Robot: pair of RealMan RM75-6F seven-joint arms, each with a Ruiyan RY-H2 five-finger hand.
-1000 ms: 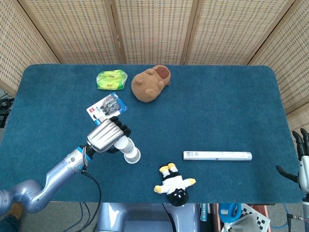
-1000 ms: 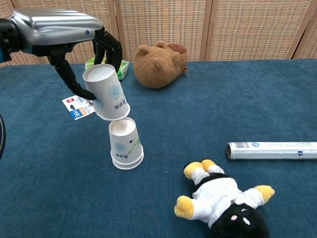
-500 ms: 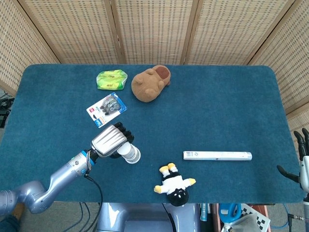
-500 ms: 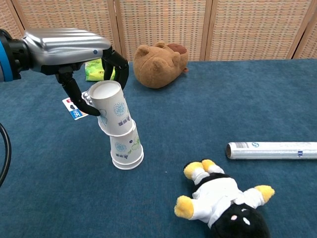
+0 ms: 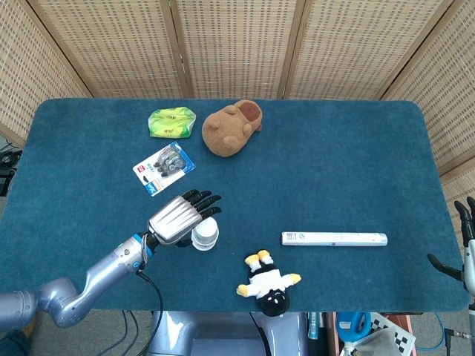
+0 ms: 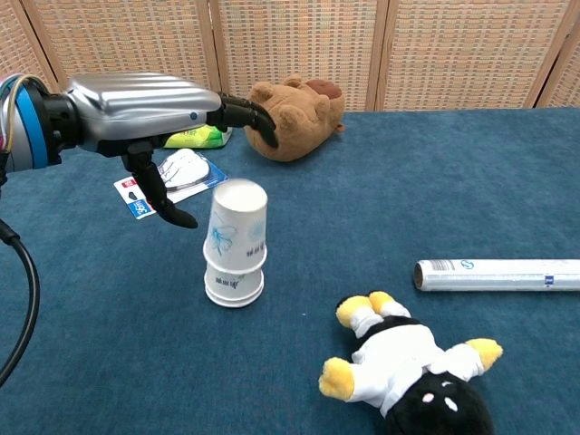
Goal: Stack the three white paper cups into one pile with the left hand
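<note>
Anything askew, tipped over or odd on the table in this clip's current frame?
Little stands out. The cup stack stands upside down and upright, the left hand open beside it. The top cup sits high rather than fully nested. The penguin plush lies flat and the white tube lies on its side, both apart from the stack.

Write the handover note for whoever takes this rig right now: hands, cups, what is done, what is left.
Left hand: open, fingers spread, beside the top of the cup pile, holding nothing.
Right hand: at the table's right edge, open, idle.
Cups: upside down, nested in one upright pile near the front left of the table.
Done: the top cup is on and released.
Left: only two cups are clearly distinguishable; confirm the third is inside, then withdraw the left hand.
</note>
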